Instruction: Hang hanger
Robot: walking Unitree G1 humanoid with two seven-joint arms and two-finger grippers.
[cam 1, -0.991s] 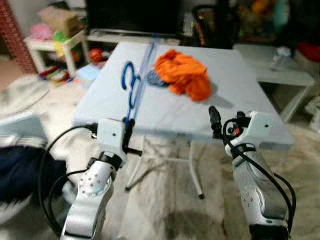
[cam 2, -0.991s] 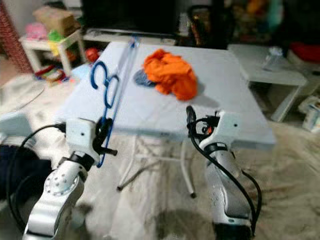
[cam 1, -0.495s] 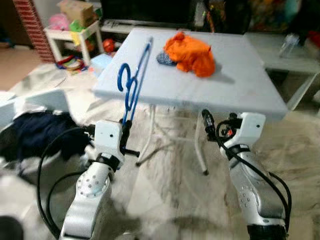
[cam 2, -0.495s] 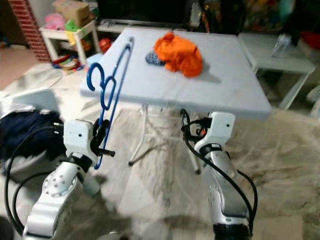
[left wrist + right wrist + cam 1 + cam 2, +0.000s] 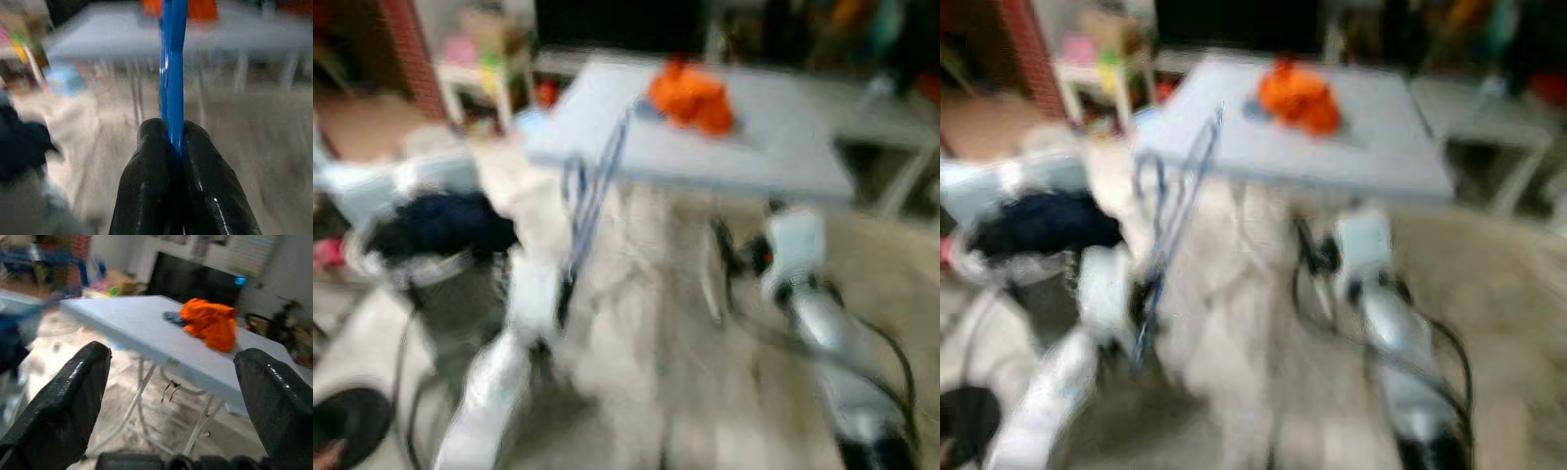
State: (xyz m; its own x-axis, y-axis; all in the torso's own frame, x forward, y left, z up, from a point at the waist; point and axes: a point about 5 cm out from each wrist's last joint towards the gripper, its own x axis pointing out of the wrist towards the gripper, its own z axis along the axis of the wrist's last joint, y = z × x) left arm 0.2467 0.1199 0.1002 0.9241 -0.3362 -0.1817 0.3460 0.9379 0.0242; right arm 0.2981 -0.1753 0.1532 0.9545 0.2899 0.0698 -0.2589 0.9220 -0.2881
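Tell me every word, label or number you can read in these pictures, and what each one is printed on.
No text can be read anywhere.
The head views are blurred by motion.
The blue hanger pinched in the left gripper carries no print.
The orange cloth on the white table shows no label.
The open right gripper shows plain black fingers.
The posters on the wall behind are too blurred to read.

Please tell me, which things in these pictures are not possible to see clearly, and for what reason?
- Blue hanger: its hook is a smear in the blurred eye views; in the left wrist view the top edge cuts it off.
- Small dark cloth beside the orange garment on the table: too small to identify.
- Where the hanger should go: nothing recognisable in the blur.
- Right hand: open, empty.
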